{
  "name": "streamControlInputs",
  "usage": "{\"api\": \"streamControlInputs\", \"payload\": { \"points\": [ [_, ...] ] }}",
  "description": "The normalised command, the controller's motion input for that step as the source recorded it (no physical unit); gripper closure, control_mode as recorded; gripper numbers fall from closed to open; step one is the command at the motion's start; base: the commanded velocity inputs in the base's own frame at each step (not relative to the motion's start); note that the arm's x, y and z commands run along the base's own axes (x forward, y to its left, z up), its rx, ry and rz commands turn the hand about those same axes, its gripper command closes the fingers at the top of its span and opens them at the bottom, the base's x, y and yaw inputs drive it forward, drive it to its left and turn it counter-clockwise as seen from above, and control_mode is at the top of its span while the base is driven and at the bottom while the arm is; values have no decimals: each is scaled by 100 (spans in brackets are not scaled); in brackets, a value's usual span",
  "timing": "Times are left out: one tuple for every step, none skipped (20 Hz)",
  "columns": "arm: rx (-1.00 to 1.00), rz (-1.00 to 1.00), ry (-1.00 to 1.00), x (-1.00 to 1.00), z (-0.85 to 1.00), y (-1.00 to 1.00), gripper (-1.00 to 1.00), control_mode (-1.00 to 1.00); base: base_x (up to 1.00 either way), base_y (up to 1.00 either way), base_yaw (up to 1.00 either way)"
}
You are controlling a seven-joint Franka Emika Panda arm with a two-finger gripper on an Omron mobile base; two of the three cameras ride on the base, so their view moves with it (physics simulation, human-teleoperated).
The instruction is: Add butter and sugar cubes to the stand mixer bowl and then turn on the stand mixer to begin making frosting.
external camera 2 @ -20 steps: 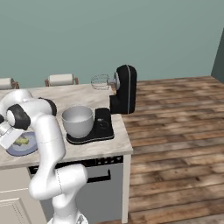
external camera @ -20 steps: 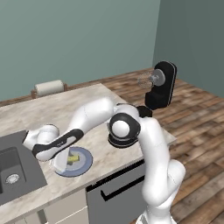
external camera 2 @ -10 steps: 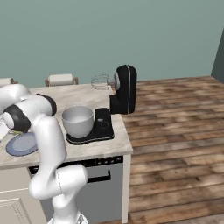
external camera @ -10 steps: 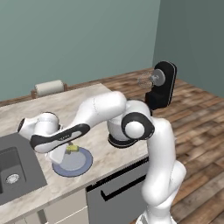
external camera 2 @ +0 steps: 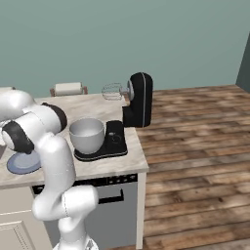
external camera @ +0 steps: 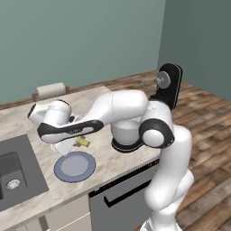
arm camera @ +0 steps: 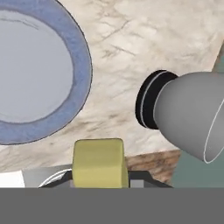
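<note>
Arm bent low and stretched leftward across the marble counter (external camera: pixel 108 155), its hand lifted off to one side of the round blue-grey plate (external camera: pixel 75 166). Gripper (external camera: pixel 76 141) clenched on the butter (arm camera: pixel 99 168), a short, blocky yellow stick seen end-on between the finger tips. Beyond it stands the stand mixer bowl (external camera 2: pixel 87 135), deep and silvery-white, seated on the black stand mixer (external camera 2: pixel 137 100), whose head is tilted up.
</note>
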Motion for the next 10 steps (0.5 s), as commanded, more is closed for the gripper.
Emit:
{"api": "streamControlInputs", "payload": {
  "points": [
    [14, -37, -27, 0, 42, -59, 100, -100, 0, 0, 0],
    [14, -37, -27, 0, 40, -59, 100, -100, 0, 0, 0],
    [15, -37, -29, 0, 43, -59, 100, -100, 0, 0, 0],
    [15, -38, -31, 0, 43, -56, 100, -100, 0, 0, 0],
    [16, -38, -31, 0, 44, -55, 100, -100, 0, 0, 0],
    [16, -38, -32, 0, 42, -54, 100, -100, 0, 0, 0],
    [16, -38, -33, 0, 44, -55, 100, -100, 0, 0, 0],
    [16, -38, -33, 0, 43, -55, 100, -100, 0, 0, 0],
    [17, -38, -31, 0, 46, -55, 100, -100, 0, 0, 0],
    [17, -38, -31, 0, 45, -56, 100, -100, 0, 0, 0]
  ]
}}
